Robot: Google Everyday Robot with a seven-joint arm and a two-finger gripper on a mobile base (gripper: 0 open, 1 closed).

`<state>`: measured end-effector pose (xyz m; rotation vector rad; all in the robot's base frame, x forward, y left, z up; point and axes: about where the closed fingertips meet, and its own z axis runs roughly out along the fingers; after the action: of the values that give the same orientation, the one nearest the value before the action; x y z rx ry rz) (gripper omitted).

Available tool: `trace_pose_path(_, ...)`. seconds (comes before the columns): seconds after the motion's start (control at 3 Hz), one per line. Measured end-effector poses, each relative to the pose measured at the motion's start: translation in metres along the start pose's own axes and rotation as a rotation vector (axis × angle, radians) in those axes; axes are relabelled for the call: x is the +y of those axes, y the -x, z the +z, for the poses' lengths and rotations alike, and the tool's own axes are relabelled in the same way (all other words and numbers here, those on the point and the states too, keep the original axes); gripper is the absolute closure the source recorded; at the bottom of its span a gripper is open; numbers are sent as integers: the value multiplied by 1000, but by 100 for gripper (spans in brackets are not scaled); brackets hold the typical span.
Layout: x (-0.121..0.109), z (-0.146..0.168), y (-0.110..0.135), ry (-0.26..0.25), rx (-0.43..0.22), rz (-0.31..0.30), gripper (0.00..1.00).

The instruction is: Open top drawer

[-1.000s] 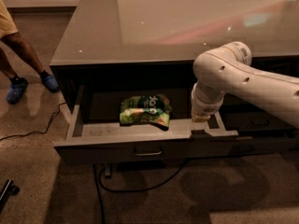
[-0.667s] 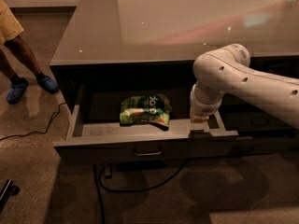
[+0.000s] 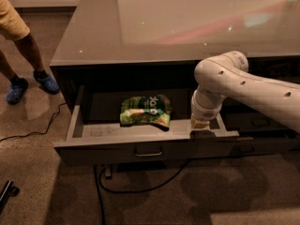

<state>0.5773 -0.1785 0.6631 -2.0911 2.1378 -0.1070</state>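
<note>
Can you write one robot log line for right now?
top drawer: open | gripper: at its front edge | inside: green snack bag

1. Big grey desk (image 3: 140, 27) fills the far side, its glossy top catching pale and pinkish reflections.
2. Below it, the speckled brown floor (image 3: 47, 182) carries the rest.
3. A black cable (image 3: 136, 190) loops across the floor from under the desk's near side, and a thinner cord (image 3: 28, 135) trails off left.
4. Far left, two blue shoes (image 3: 47, 82) stand on the floor, with bare legs above them.
5. At the near left corner there's a dark object (image 3: 6, 193), cut off by the edge.
6. The hand (image 3: 202, 133) sits at the right near corner of the desk's pulled-out top drawer (image 3: 103, 149).
</note>
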Motion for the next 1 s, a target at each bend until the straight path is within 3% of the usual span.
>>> trace_pose_path(0.67,23,29,-12,70,-2,-6,100)
trace_pose_path(1.0,35,23,-14,68,16,-9,100)
